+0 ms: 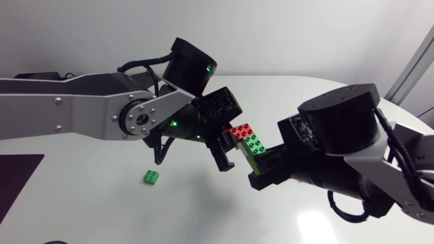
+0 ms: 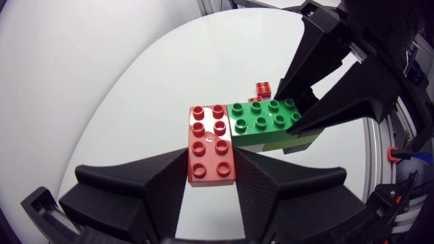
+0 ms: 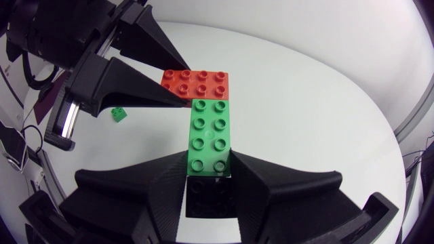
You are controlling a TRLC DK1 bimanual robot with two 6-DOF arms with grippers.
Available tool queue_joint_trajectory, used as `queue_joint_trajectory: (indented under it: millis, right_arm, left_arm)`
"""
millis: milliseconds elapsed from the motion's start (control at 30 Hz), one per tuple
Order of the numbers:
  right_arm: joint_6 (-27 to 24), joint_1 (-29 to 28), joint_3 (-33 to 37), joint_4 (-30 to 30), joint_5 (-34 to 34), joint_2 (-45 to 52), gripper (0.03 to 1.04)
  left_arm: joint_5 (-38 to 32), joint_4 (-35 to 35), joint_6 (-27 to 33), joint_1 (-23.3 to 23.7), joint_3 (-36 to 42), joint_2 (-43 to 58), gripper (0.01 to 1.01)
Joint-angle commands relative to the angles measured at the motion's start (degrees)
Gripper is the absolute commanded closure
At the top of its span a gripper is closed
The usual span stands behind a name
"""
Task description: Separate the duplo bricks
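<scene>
Above the middle of the table hangs a joined stack of duplo bricks. Its red brick (image 1: 242,131) (image 2: 211,146) (image 3: 198,81) sits between the fingers of my left gripper (image 1: 229,141) (image 2: 211,173), which is shut on it. Level with the red one and butting against it is the green brick (image 1: 253,142) (image 2: 264,118) (image 3: 209,135), with a lime layer under it. My right gripper (image 1: 261,163) (image 3: 209,169) is shut on the green brick from the opposite side. The two grippers face each other, fingertips close together.
A small green brick (image 1: 152,177) (image 3: 119,114) lies loose on the white table (image 1: 203,210), left of the grippers. A small red brick (image 2: 263,88) lies on the table under my right gripper. A dark mat (image 1: 17,173) lies at the left edge.
</scene>
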Motion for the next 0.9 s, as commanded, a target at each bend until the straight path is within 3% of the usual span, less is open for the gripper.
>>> queue_joint_trajectory:
  millis: [0,167,500,867]
  right_arm:
    - [0.11,0.62,0.77,0.15,0.1,-0.82,0.85]
    - [0.2,1.41,0.42,0.33,0.45,-1.17,0.85]
    - [0.82,6.51,-2.74,3.05,3.35,-0.12,0.85]
    - [1.34,8.44,-4.59,4.9,3.96,1.91,0.85]
  left_arm:
    - [0.81,-0.82,1.74,1.07,-1.97,1.04,0.726]
    - [2.48,-2.93,1.65,1.69,-1.27,1.83,0.746]
    - [17.16,-10.31,-4.15,8.72,6.29,2.36,0.751]
    - [17.95,-10.75,-3.97,9.77,5.68,2.45,0.751]
